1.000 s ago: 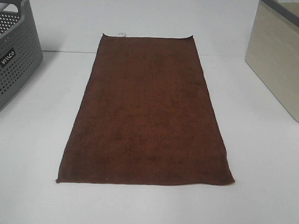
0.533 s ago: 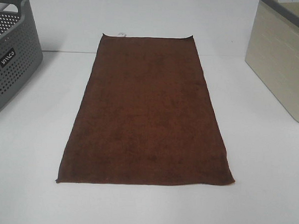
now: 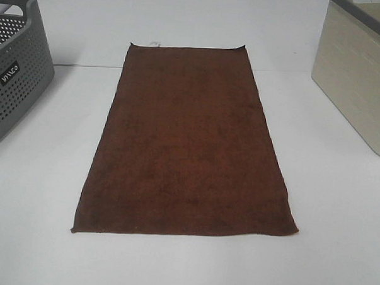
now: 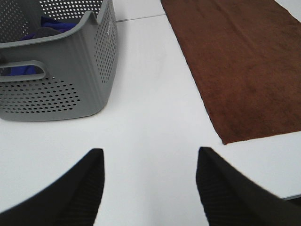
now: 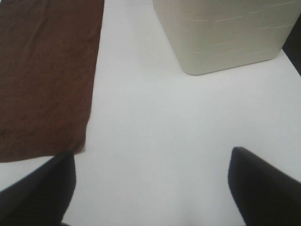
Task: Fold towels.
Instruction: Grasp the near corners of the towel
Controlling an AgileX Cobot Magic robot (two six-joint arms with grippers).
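The dark reddish-brown towel (image 3: 187, 142) lies flat and unfolded on the white table, long side running away from me, with a small white tag (image 3: 154, 44) at its far edge. It also shows in the left wrist view (image 4: 244, 66) and the right wrist view (image 5: 44, 75). My left gripper (image 4: 148, 188) is open and empty over bare table, near the towel's near left corner. My right gripper (image 5: 150, 188) is open and empty over bare table, near the towel's near right corner. Neither gripper shows in the exterior high view.
A grey perforated basket (image 3: 16, 72) stands at the left, with blue cloth inside (image 4: 51, 26) in the left wrist view. A cream bin (image 3: 360, 80) stands at the right, also in the right wrist view (image 5: 221, 33). The table is white.
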